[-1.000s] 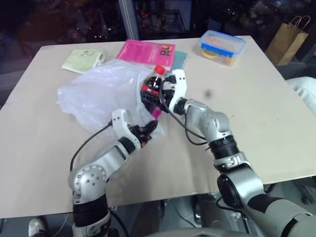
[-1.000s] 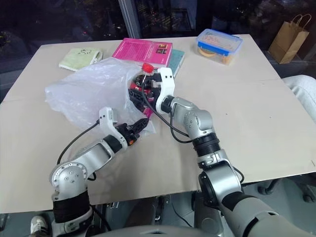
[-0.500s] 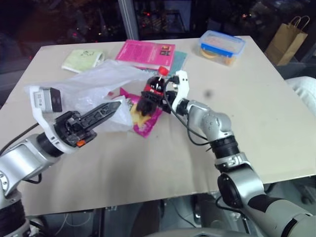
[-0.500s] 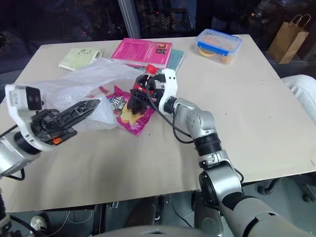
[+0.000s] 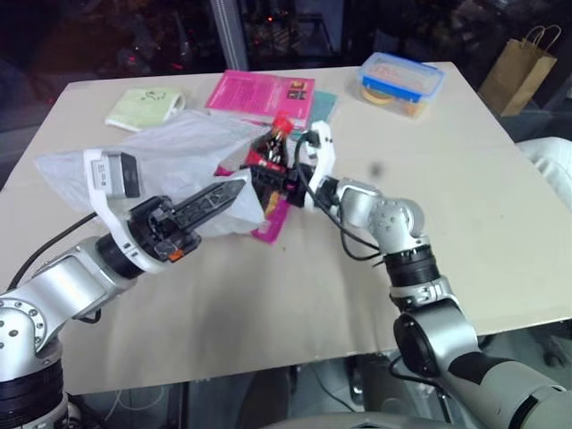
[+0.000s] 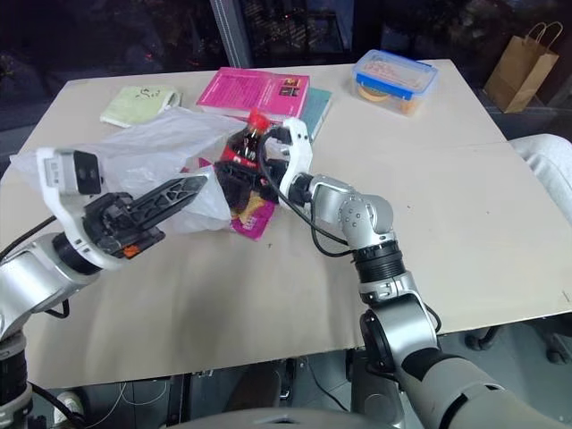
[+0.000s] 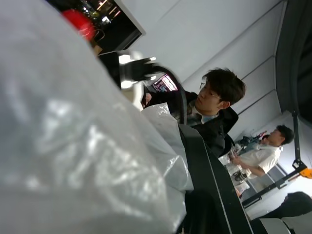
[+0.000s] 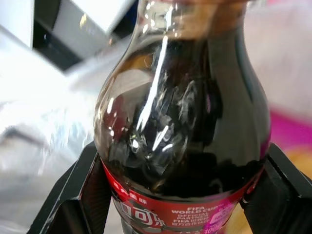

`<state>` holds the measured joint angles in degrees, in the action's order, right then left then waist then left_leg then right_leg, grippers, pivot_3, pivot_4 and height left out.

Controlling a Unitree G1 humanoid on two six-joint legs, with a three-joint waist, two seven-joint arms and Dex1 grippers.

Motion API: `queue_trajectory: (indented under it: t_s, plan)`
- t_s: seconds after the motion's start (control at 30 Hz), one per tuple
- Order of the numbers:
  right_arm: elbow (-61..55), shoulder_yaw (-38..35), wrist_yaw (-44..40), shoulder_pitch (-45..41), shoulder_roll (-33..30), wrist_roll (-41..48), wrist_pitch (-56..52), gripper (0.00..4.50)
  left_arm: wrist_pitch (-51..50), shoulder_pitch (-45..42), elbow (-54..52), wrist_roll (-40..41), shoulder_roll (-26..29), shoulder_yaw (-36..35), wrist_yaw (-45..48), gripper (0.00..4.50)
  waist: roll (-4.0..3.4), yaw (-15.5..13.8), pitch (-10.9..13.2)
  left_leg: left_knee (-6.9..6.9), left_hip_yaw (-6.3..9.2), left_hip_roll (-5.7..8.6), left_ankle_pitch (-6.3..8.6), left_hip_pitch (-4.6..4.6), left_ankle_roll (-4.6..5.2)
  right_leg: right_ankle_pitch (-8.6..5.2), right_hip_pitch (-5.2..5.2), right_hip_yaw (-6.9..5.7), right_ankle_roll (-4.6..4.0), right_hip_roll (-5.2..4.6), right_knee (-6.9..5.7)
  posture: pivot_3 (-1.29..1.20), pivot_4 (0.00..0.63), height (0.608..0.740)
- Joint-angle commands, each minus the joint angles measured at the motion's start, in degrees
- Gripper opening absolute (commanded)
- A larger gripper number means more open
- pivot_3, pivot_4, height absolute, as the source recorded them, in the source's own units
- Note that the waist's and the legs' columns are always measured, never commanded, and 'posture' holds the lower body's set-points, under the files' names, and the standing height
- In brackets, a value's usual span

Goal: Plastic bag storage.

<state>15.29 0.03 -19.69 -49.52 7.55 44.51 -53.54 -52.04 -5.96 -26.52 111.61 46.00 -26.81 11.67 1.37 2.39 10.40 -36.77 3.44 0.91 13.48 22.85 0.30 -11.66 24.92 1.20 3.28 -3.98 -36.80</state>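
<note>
In the left eye view, the plastic bag (image 5: 170,161) was seen spread over the table (image 5: 268,295) at about ten o'clock from its middle, one edge drawn up toward the left gripper (image 5: 223,198). That gripper's two black fingers were pressed together, a fold of the bag pinched between them. The right gripper (image 5: 268,176) was seen at about twelve o'clock from the table's middle, its jaws set wide around the body of a cola bottle (image 5: 273,147) with a red cap. A pink chip packet (image 5: 271,217) lay under the bottle, partly covered by the bag. A pink book (image 5: 261,92) lay beyond them at about twelve o'clock, a pale green cloth (image 5: 143,107) at eleven o'clock, and a blue-lidded food box (image 5: 402,80) at one o'clock. A brown paper bag (image 5: 517,63) stood past the table's far right corner. In the left wrist view, the wrinkled film of the bag was seen close against the dark fingers, the red cap showed beyond it, and two people (image 7: 214,112) were visible in the background. In the right wrist view, the dark bottle with its red label was seen held between the two black fingers (image 8: 83,195), with white film beside it.
</note>
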Motion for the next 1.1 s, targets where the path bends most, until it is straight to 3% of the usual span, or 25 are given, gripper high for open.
queue_trajectory:
  t_s: [0.03, 0.43, 0.6, 0.73, 0.83, 1.1]
  plan:
    - [2.52, -5.30, 1.77, -2.06, 7.37, 7.50, -4.90, 3.01, 2.12, -0.96, -2.09, 1.39, 0.93, 0.28, -0.78, 0.00, 0.00, -0.03, 0.00, 0.00, -0.03, 0.00, 0.00, 0.00, 0.00, 0.00, -0.01, -0.02, 0.00, 0.00, 0.00, 0.00, 0.150, 0.740]
    - [6.96, -8.72, 1.82, -5.11, 5.77, 14.06, -16.16, 3.01, 2.49, 2.64, -7.55, 1.39, 3.48, 2.37, -0.61, 0.00, 0.00, 0.15, 0.00, 0.01, -0.09, -0.02, 0.01, 0.01, 0.01, 0.00, -0.01, 0.00, 0.01, 0.06, 0.02, 0.00, 0.150, 0.740]
    - [21.80, -6.76, -3.35, -14.67, 9.89, 8.66, -8.05, 3.01, 3.51, 9.21, -12.92, 1.39, 4.71, 1.42, -0.12, 0.00, -0.03, 0.63, 0.02, 0.01, -0.20, -0.04, 0.01, -0.01, 0.01, 0.00, 0.01, 0.09, 0.01, 0.09, 0.02, 0.00, 0.150, 0.740]
    - [39.25, -4.87, -6.62, -24.55, 15.82, -0.83, 13.38, 3.01, 7.48, 12.76, -16.05, 1.39, 3.38, 1.28, -2.36, 0.00, -0.03, 0.65, 0.02, 0.01, -0.15, -0.12, 0.01, -0.02, 0.01, 0.00, 0.00, 0.04, 0.01, 0.19, 0.04, 0.00, 0.150, 0.740]
    - [40.70, -5.09, -13.72, -26.27, 15.47, -0.33, 13.07, 4.30, 10.96, 12.68, -16.87, 1.39, 2.42, 2.12, -4.18, 0.00, -0.02, 0.12, 0.02, 0.01, -0.11, -0.11, 0.01, 0.00, 0.01, -0.01, -0.08, -0.01, 0.00, 0.18, 0.17, 0.00, 0.150, 0.740]
    - [30.86, 2.44, -20.17, -19.48, 5.84, -7.73, 8.99, 4.41, 12.55, 10.51, -14.03, 1.39, 2.54, 4.20, -3.50, 0.00, -0.04, 0.07, 0.03, 0.14, -0.11, -0.11, 0.02, 0.02, -0.02, -0.01, -0.01, 0.00, -0.01, 0.17, 0.22, 0.00, 0.150, 0.740]
